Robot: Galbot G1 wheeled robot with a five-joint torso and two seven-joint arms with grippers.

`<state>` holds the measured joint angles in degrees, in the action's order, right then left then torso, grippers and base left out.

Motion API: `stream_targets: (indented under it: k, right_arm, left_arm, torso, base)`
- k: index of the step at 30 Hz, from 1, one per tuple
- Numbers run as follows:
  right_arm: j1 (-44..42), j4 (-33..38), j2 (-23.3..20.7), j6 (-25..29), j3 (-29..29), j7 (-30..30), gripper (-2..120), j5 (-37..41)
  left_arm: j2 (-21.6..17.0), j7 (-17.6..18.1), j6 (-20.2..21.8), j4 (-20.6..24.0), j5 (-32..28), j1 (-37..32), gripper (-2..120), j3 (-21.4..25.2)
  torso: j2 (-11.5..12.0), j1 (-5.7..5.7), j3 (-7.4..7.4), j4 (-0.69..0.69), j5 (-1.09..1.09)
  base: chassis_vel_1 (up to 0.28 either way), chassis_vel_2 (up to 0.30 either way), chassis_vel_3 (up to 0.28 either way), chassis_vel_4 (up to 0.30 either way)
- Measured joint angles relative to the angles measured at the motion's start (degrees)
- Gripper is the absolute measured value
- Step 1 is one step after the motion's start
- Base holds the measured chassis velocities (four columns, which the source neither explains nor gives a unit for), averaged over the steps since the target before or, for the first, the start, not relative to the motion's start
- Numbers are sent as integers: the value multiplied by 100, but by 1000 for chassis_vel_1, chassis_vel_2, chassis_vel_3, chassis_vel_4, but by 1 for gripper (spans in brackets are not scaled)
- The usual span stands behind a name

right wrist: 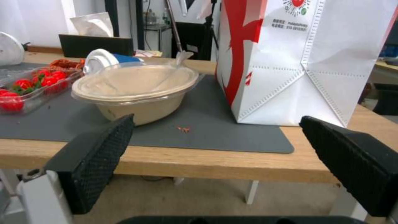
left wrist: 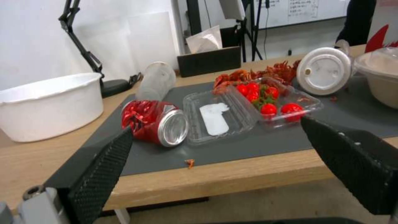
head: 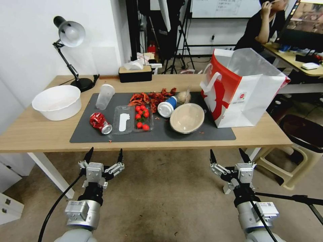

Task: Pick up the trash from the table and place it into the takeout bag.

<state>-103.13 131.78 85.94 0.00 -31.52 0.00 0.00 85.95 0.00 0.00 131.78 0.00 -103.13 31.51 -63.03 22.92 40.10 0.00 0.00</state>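
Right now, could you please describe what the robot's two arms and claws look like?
Both arms are silver-grey metal cylinders with black joints. The left claw and right claw each have white-grey housings and two black pointed fingers with dotted rubber pads. A black cable trails from each arm, and the right wrist carries a small label.

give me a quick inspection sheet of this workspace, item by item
surface: table with grey mat, red crumbs on it
job's things: red can on its side, frosted cup and blue cup lying down, tan bowl, knotted bag, all on the mat; takeout bag upright at the mat's right end
clutter: white tub, tomato tray, red scraps, lamp, tissue box
grippers: left gripper and right gripper open, below the table's near edge, holding nothing
cables: black cable along left arm
surroundings: stool at right
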Motion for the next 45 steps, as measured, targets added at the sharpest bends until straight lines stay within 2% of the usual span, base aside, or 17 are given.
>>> stream_targets:
  k: [15, 18, 19, 20, 23, 24, 27, 31, 40, 45]
  right_arm:
    - [9, -1, -10, -6, -3, 12, 100, 14]
    - [156, -27, -184, -109, -151, 194, 100, 297]
    - [318, -57, -370, -231, -316, 392, 100, 607]
    - [318, -57, -370, -231, -316, 392, 100, 607]
    - [699, -129, -810, -513, -691, 858, 100, 1331]
    - [699, -129, -810, -513, -691, 858, 100, 1331]
    - [1009, -218, -1192, -764, -1064, 1242, 100, 1866]
    - [1052, -275, -1308, -804, -1181, 1310, 100, 1942]
    - [1096, -380, -1322, -805, -1163, 1295, 100, 2011]
    - [1290, -414, -1393, -1042, -1042, 1085, 100, 2861]
  left_arm:
    - [7, -1, 8, 15, -21, -1, 100, 6]
    - [175, -92, 168, 306, -383, -6, 100, 192]
    - [339, -183, 331, 585, -727, -16, 100, 369]
    - [339, -183, 331, 585, -727, -16, 100, 369]
    - [611, -361, 603, 1033, -1345, -24, 100, 661]
    - [611, -361, 603, 1033, -1345, -24, 100, 661]
    - [634, -401, 636, 1033, -1431, -31, 100, 702]
    - [634, -411, 620, 991, -1427, -35, 100, 706]
    - [626, -427, 533, 906, -1396, -38, 100, 694]
    - [624, -441, 506, 875, -1354, -41, 100, 694]
  torso:
    - [0, 0, 0, -1, 0]
    - [0, 0, 0, -1, 1]
    - [0, 0, 0, 1, -2]
    - [0, 0, 0, 1, -2]
    - [0, 0, 0, 1, -5]
    - [0, 0, 0, 1, -5]
    - [0, 0, 0, 2, 0]
    - [0, 1, 1, -1, -1]
    - [0, 1, 0, -1, -1]
    - [0, 1, 0, 0, 0]
  base:
    - [0, 0, 0, 0]
    - [0, 0, 0, 0]
    - [0, 0, 0, 0]
    - [0, 0, 0, 0]
    - [0, 0, 0, 0]
    - [0, 0, 0, 0]
    - [0, 0, 0, 0]
    - [0, 0, 0, 0]
    - [0, 0, 0, 0]
    - [0, 0, 0, 0]
